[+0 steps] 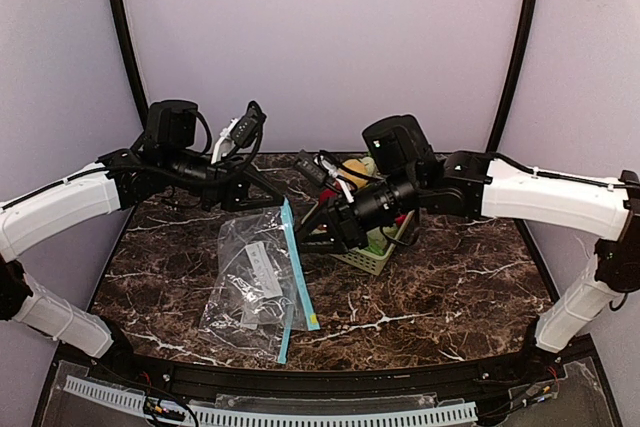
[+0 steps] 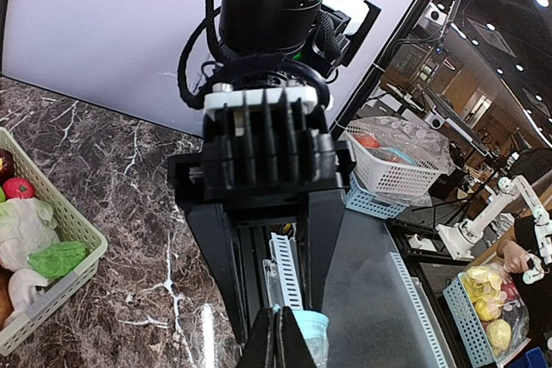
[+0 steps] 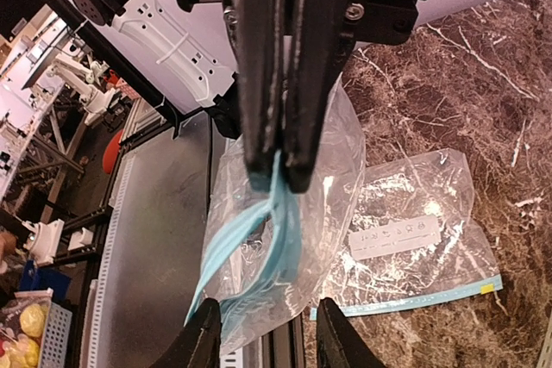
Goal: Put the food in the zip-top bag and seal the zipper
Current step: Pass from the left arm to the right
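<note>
A clear zip-top bag (image 3: 285, 239) with a blue zipper (image 3: 280, 204) hangs from my left gripper (image 2: 278, 335), which is shut on the zipper's upper end. My right gripper (image 3: 269, 327) is open. Its two fingers stand either side of the hanging bag's lower zipper, not pinching it. From above, the left gripper (image 1: 279, 203) and right gripper (image 1: 305, 232) meet at the zipper strip (image 1: 300, 277). The food sits in a pale green basket (image 2: 60, 277): red pieces (image 2: 17, 188), a green one (image 2: 57, 258) and white cauliflower (image 2: 21, 223). My right arm hides most of it from above.
A second clear bag (image 3: 414, 230) with a white label lies flat on the dark marble table (image 1: 440, 287) under the held one. The basket (image 1: 378, 259) stands at centre right, behind my right wrist. The table's front edge runs just below the bags.
</note>
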